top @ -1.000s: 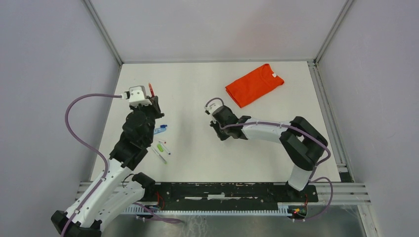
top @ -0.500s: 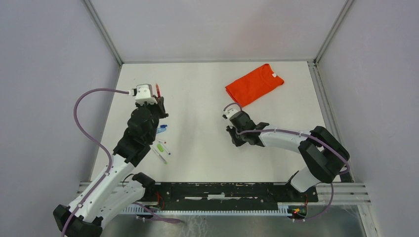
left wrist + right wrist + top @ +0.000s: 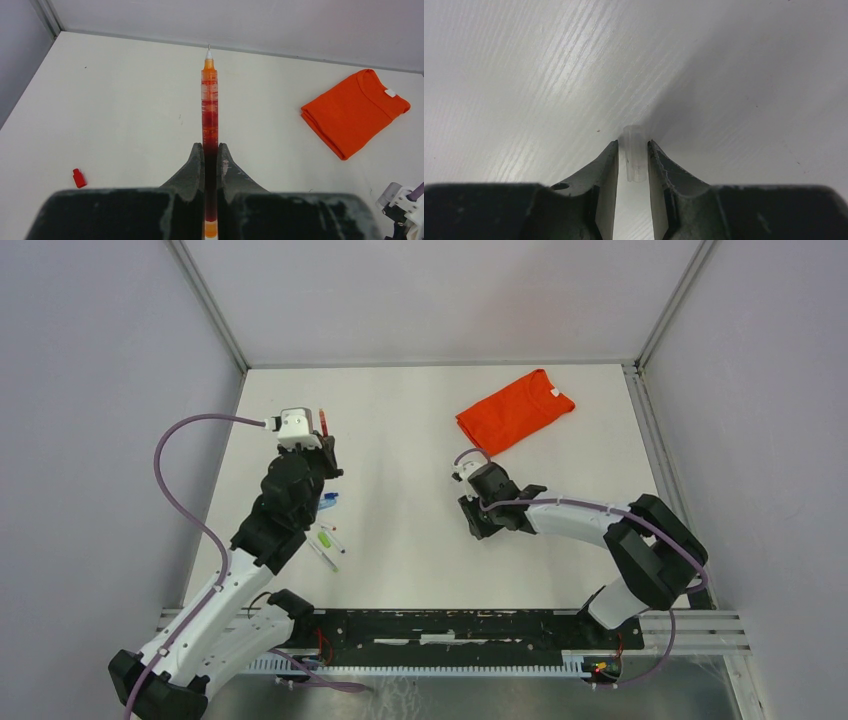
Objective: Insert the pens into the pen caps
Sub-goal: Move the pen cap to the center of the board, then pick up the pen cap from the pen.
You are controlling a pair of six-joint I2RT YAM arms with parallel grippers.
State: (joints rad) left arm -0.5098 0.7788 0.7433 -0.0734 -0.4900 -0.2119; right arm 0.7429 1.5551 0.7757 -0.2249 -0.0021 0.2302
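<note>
Left pincer (image 3: pixel 210 148) clamps the likely light, stiff, slick pen (image 3: pixel 209 100) low on its barrel; a tiny cap (image 3: pixel 634 155) sits inside the right pincer (image 3: pixel 633 146), grip unclear.

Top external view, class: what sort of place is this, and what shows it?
Probably a robotics test cell: two robot arms bolted to a rail at the near edge of a white table, bare grey walls with metal framing, and only props: loose pens and a folded orange shirt.
</note>
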